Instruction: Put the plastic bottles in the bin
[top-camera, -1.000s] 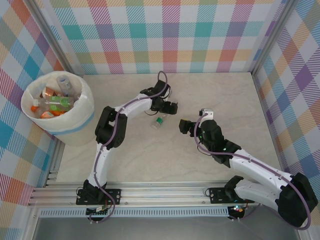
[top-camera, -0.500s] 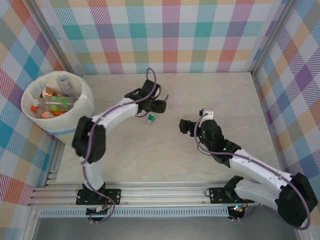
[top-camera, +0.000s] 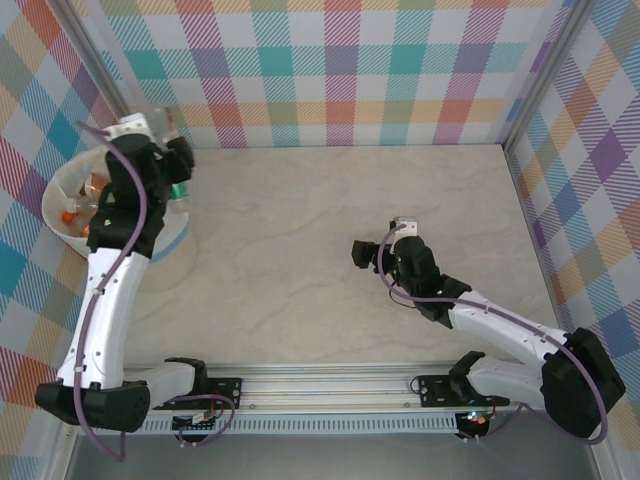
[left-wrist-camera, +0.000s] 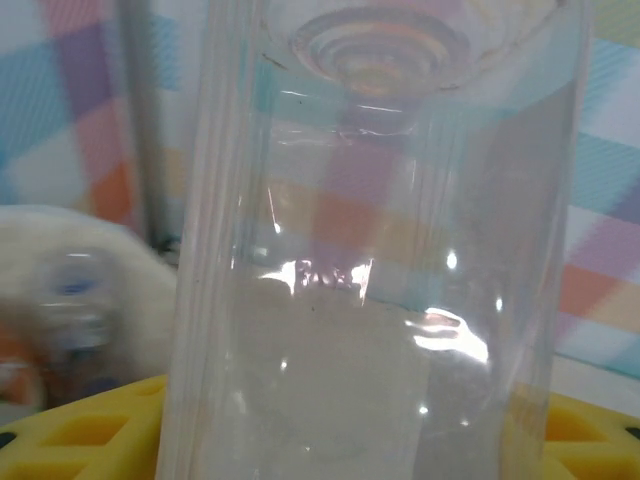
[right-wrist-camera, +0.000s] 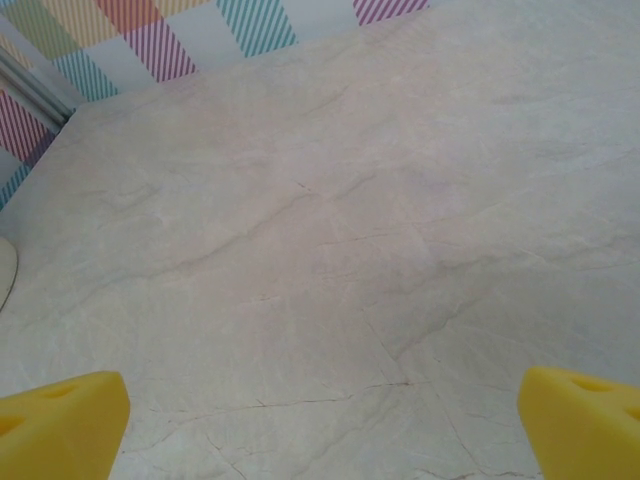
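One clear bottle (left-wrist-camera: 370, 250) clamped in left claw (top-camera: 176, 168), yellow fingers (left-wrist-camera: 85, 435) either side of it. I see claw and bottle held over right rim of bin (top-camera: 170, 236), at far-left corner of desk (top-camera: 300, 230). Several bottles (top-camera: 80, 215) lie in bin, orange labels showing. Right claw (top-camera: 362, 252) released, fingers spread wide in wrist view, hovering over desk right of centre, well apart from bin.

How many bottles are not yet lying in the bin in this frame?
1: a clear bottle held by the left gripper at the rim of the bin. Bottles already inside the bin are partly hidden.
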